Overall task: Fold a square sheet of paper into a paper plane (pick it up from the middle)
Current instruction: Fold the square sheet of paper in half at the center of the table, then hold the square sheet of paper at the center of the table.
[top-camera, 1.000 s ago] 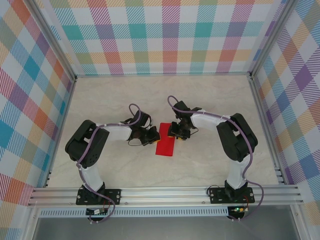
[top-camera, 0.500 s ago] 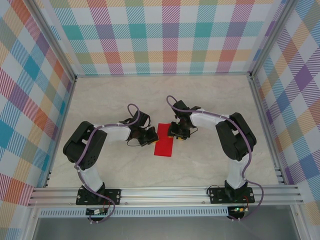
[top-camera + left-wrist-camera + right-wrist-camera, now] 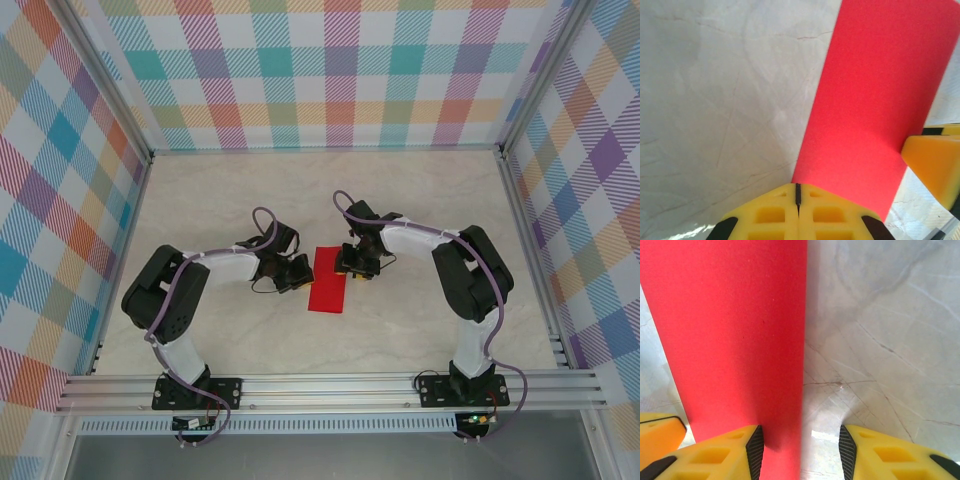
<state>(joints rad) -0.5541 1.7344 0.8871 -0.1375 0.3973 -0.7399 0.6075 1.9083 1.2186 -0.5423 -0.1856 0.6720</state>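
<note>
The square sheet of paper lies on the table as a narrow red rectangle, folded in half. My left gripper is shut, its yellow tips meeting at the paper's left edge; the red sheet runs on under them. My right gripper is open over the paper's far right part. In the right wrist view its jaws straddle the paper's right edge, one finger on the red and the other over bare table.
Pale marble-patterned tabletop surrounds the paper on all sides. Checked walls on aluminium rails enclose the space at the back and both sides. The two grippers stand close together across the paper's width.
My left arm has drawn its elbow out to the left, and its gripper has slid slightly farther along the paper's left edge. The right gripper has held its place.
</note>
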